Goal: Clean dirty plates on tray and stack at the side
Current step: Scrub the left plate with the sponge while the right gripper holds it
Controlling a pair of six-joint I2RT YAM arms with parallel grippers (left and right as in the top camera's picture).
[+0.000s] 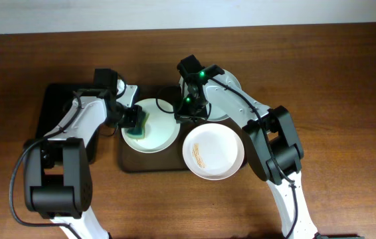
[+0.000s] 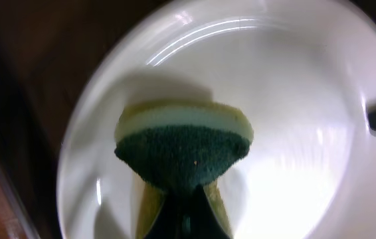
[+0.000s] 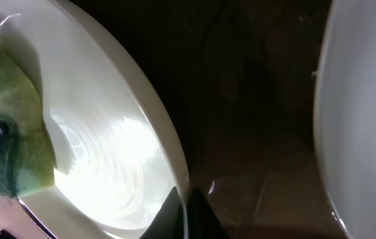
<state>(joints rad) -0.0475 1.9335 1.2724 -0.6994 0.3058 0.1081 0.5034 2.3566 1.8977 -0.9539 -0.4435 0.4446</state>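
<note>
Three white plates show from overhead. The left plate [image 1: 156,126] lies on the dark-brown tray [image 1: 129,162]. My left gripper [image 1: 135,119] is shut on a green and yellow sponge [image 2: 183,143] pressed on this plate's face [image 2: 287,106]. My right gripper [image 1: 187,114] is shut on the same plate's right rim [image 3: 175,166]. A second plate [image 1: 213,151] with yellowish-brown smears lies at the tray's front right. The third plate [image 1: 231,89] is behind the right arm, mostly hidden; its edge shows in the right wrist view [image 3: 361,119].
A smaller glossy black tray [image 1: 58,113] lies at the left under the left arm. The brown wooden table [image 1: 347,99] surrounds both trays.
</note>
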